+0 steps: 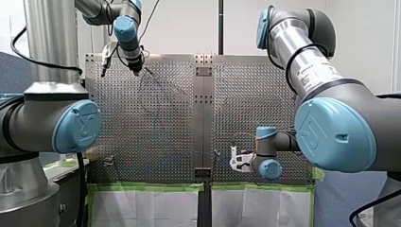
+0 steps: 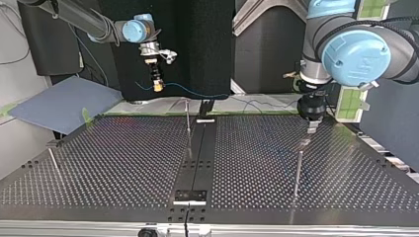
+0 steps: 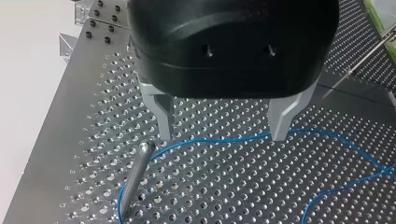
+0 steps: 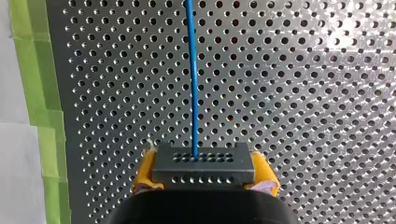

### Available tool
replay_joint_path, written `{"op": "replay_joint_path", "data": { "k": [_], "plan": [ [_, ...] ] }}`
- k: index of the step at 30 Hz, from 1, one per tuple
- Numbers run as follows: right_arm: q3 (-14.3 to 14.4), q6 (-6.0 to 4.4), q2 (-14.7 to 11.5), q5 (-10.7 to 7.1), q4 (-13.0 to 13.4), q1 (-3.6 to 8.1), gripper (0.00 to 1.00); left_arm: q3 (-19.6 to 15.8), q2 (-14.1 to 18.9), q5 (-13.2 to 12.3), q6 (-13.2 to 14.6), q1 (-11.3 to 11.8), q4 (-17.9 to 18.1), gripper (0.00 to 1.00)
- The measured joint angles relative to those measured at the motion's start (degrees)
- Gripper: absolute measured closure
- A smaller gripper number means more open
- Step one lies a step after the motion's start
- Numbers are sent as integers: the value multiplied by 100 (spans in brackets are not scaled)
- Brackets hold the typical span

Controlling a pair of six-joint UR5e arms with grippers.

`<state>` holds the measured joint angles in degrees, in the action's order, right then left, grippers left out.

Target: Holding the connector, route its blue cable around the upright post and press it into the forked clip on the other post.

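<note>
Up front in the top view, the perforated metal table point(image 2: 99, 163) spreads wide, split down the middle by a black strip point(image 2: 197, 148). A short post point(image 2: 53, 160) stands at the view's left and a tall near post point(image 2: 298, 173) at its right. A centre post point(image 2: 188, 118) is farther back, beside the strip. Green tape point(image 4: 32, 93) edges the table. Beyond the table are a blue-grey sheet point(image 2: 64, 101) at the left and a black backdrop point(image 2: 188, 39).

The cable point(image 3: 210, 139) is thin and bright blue. In the left wrist view it lies on the table in loose curves and passes just beside the near post. It also runs under my left gripper point(image 3: 222, 137), whose metal fingers are spread wide with nothing between them.

Farther off, near the table's far edge, the cable leaves the surface and runs through the air to the connector point(image 4: 203, 161). This is a dark grey block with two rows of small holes. The yellow pads of my right gripper point(image 4: 205, 173) pinch it and hold it up off the table in front of the backdrop. The cable leaves one hole of the upper row and runs straight ahead of the gripper.
</note>
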<state>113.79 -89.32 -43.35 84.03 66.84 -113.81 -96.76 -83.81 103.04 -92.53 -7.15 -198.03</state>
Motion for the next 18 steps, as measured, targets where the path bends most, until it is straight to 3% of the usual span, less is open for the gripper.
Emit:
{"op": "replay_joint_path", "data": {
  "k": [18],
  "plan": [
    [0,0,0,0,6,1,100,0,2,31,-41,-34,9,2]
  ]
}}
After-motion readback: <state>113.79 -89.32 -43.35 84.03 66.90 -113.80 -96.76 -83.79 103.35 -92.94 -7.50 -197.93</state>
